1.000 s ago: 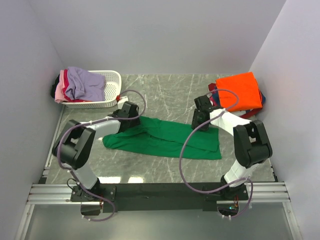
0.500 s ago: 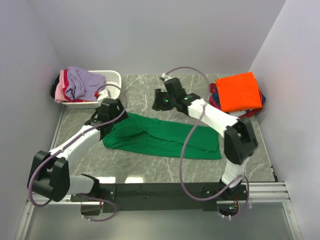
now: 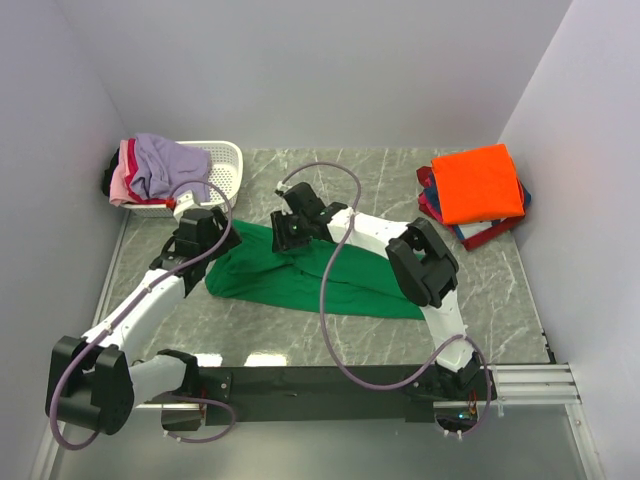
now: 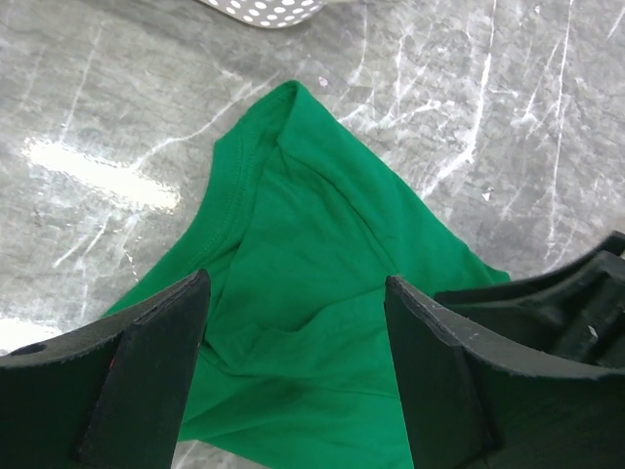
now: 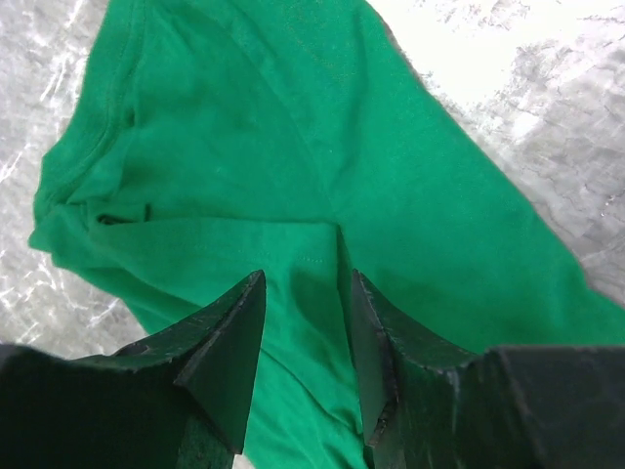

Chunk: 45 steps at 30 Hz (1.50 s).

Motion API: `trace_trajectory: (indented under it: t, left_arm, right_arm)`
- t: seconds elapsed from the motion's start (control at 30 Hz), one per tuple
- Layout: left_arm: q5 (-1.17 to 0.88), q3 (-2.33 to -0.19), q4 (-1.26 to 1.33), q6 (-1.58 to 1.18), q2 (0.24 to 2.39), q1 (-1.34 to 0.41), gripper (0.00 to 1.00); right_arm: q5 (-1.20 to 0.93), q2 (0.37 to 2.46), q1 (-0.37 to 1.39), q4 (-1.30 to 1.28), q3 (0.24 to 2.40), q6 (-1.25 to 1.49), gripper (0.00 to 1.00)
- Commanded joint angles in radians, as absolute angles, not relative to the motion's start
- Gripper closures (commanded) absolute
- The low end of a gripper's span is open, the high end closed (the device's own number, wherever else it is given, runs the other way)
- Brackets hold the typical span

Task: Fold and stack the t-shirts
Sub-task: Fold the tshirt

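The right claw (image 3: 289, 229) has swung across to the left half of the green shirt (image 3: 345, 285), which lies flat mid-table (image 3: 350, 180), and it and the left claw (image 3: 204, 238) both hover open over the cloth, likely ready to pinch for a fold

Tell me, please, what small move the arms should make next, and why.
Probably lower the left tool and right tool to pinch the bright green cloth t-shirt: both are open above its rumpled end, holding nothing, and it lies folded only lengthwise.
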<state>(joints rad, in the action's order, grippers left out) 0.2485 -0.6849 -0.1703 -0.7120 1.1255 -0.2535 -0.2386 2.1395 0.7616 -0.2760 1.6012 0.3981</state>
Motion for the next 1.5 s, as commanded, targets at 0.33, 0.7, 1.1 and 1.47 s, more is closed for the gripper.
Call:
trace_trajectory:
  t: [0.33, 0.7, 1.1, 1.47]
  left_arm:
    - [0.222, -0.683, -0.186, -0.721, 1.069, -0.245, 0.22]
    - [0.225, -0.678, -0.187, -0.718, 1.063, -0.245, 0.21]
    - [0.219, -0.672, -0.172, -0.715, 1.095, -0.241, 0.21]
    - [0.204, -0.666, -0.158, -0.712, 1.123, -0.236, 0.21]
  right_arm:
    - [-0.282, 2.175, 0.779, -0.244, 1.644, 0.370, 0.60]
    - [-0.290, 2.209, 0.804, -0.278, 1.669, 0.354, 0.66]
    - [-0.271, 2.079, 0.828, -0.146, 1.519, 0.322, 1.00]
    - [-0.290, 2.022, 0.873, -0.086, 1.404, 0.241, 0.95]
